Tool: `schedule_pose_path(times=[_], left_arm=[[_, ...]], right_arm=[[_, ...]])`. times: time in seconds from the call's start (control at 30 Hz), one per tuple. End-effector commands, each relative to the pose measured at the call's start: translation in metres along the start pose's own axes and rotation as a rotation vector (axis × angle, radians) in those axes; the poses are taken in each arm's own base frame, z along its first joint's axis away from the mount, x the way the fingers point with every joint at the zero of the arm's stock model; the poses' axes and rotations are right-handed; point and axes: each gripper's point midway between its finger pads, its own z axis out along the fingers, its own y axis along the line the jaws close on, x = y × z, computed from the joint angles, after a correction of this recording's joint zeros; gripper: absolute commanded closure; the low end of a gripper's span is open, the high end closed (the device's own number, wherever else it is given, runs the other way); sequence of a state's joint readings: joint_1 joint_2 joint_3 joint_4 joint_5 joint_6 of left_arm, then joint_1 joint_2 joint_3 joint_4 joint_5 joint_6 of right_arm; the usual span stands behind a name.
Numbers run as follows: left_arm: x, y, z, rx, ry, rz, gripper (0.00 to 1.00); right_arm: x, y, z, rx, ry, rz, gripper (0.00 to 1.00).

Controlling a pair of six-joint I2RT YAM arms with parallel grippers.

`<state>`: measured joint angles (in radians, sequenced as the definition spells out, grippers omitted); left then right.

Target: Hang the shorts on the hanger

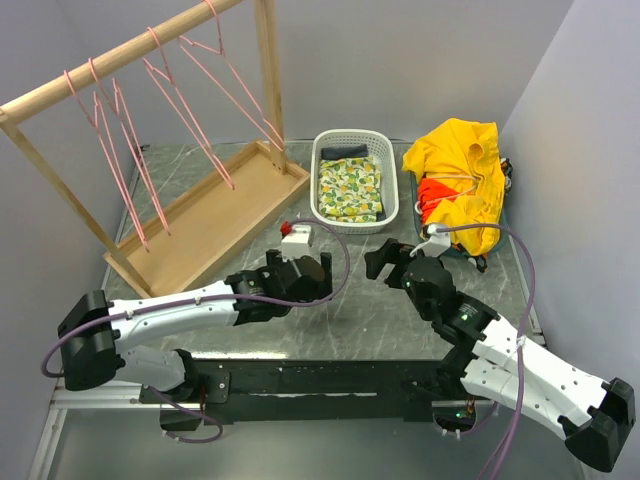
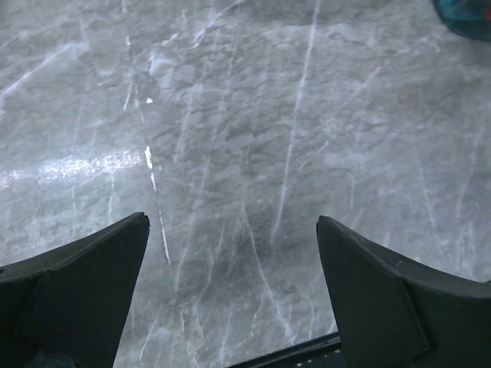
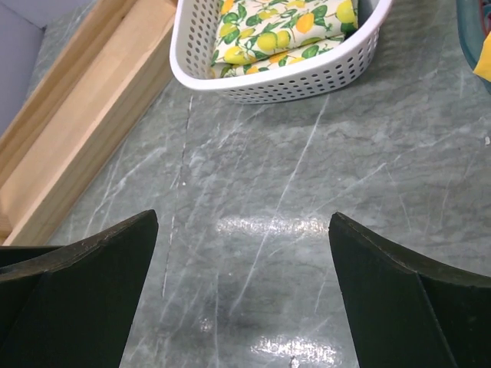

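A white basket at the table's far edge holds a lemon-print cloth, with something dark tucked behind it. Just to its right the shorts are heaped over a red cloth in a teal bin that is almost wholly hidden. Pink hangers hang on the wooden rack at far left. The left gripper and right gripper hover over bare marble, fingers spread and holding nothing.
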<state>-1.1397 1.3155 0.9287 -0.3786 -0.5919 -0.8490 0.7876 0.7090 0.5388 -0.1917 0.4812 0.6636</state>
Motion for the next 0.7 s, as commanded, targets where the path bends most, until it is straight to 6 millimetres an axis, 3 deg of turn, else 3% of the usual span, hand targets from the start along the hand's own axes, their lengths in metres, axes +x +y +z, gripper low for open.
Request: schedule_pose_path(times=[0.0,0.13,0.2,0.23,0.27,0.3,0.33,0.37,0.4,0.43,0.47,0.53,0.57,0.67], left_arm=[[-0.027,-0.022,-0.019,0.090,-0.024,-0.003,0.03],[-0.025,-0.022,-0.029,0.110,0.009,0.009,0.03],[-0.026,-0.020,-0.033,0.115,0.011,0.002,0.04],[-0.026,-0.018,-0.034,0.115,0.014,0.001,0.03],[-0.025,-0.020,-0.036,0.128,0.024,0.001,0.04],[-0.028,-0.019,-0.036,0.127,0.023,-0.006,0.04],[-0.027,-0.019,-0.036,0.124,0.027,-0.008,0.04],[-0.028,-0.020,-0.036,0.127,0.023,-0.012,0.04],[-0.031,-0.020,-0.037,0.130,0.017,-0.019,0.04],[-0.032,-0.020,-0.038,0.132,0.013,-0.026,0.04],[-0.034,-0.021,-0.038,0.138,0.008,-0.030,0.04],[-0.037,-0.020,-0.037,0.136,0.003,-0.039,0.03],[-0.038,-0.021,-0.037,0.138,0.002,-0.041,0.04],[-0.041,-0.020,-0.034,0.126,0.000,-0.047,0.03]], right_arm=[[-0.026,0.011,-0.005,-0.008,-0.047,0.004,0.00],[-0.035,0.015,0.006,0.006,-0.029,-0.061,0.00],[-0.056,0.028,0.010,-0.031,-0.018,-0.086,0.00],[-0.064,0.006,0.025,0.055,0.005,-0.080,0.00],[-0.086,0.019,0.027,0.009,0.005,-0.058,0.00],[-0.100,0.011,0.034,0.042,-0.004,-0.042,0.00],[-0.108,-0.011,0.046,0.129,0.006,-0.029,0.00],[-0.136,-0.009,0.047,0.150,-0.045,-0.022,0.00],[-0.151,-0.020,0.050,0.217,-0.087,-0.022,0.00],[-0.154,-0.031,0.058,0.274,-0.076,-0.028,0.00],[-0.183,-0.043,0.057,0.324,-0.132,0.003,0.00],[-0.196,-0.062,0.068,0.391,-0.143,0.016,0.00],[-0.215,-0.073,0.067,0.432,-0.180,0.031,0.00],[-0.232,-0.096,0.078,0.514,-0.189,0.042,0.00]])
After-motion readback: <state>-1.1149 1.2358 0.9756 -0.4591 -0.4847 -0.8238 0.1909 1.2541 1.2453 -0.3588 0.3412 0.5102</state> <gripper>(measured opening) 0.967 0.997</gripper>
